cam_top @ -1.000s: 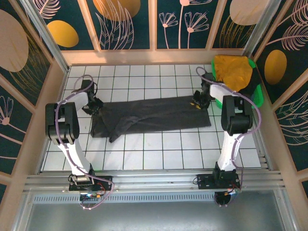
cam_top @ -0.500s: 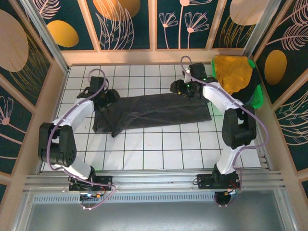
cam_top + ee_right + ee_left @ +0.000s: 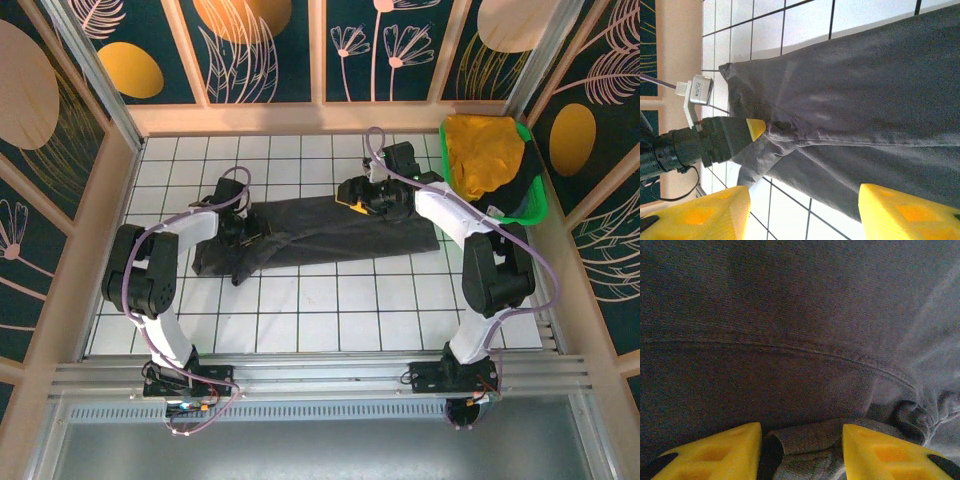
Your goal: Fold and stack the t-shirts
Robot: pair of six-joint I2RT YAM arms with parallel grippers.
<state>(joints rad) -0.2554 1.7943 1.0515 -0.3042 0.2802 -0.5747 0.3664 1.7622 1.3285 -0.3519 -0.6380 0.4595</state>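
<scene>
The large charcoal-black t-shirt (image 3: 330,235) lies as a long strip across the tiled table, bunched at its left end. My left gripper (image 3: 245,228) is down on that bunched part. In the left wrist view its jaws (image 3: 801,440) stand open around a rolled fold of the shirt (image 3: 790,315). My right gripper (image 3: 352,198) hovers open over the shirt's far edge near the middle, nothing between its fingers (image 3: 805,205); below it the shirt (image 3: 865,110) shows with the left gripper (image 3: 715,142) on it. The mustard-yellow t-shirt (image 3: 485,150) is heaped in the basket, over a black one (image 3: 528,170).
The bright green basket (image 3: 500,212) stands at the table's back right corner, close to the right arm. Wooden frame walls (image 3: 110,200) border the table on the left, the back and the right. White tiles (image 3: 340,310) lie bare in front of the shirt.
Both arms have swung inward. The left gripper moved right from the shirt's left edge onto the bunched cloth. The right gripper moved left from the shirt's right end along the far edge.
</scene>
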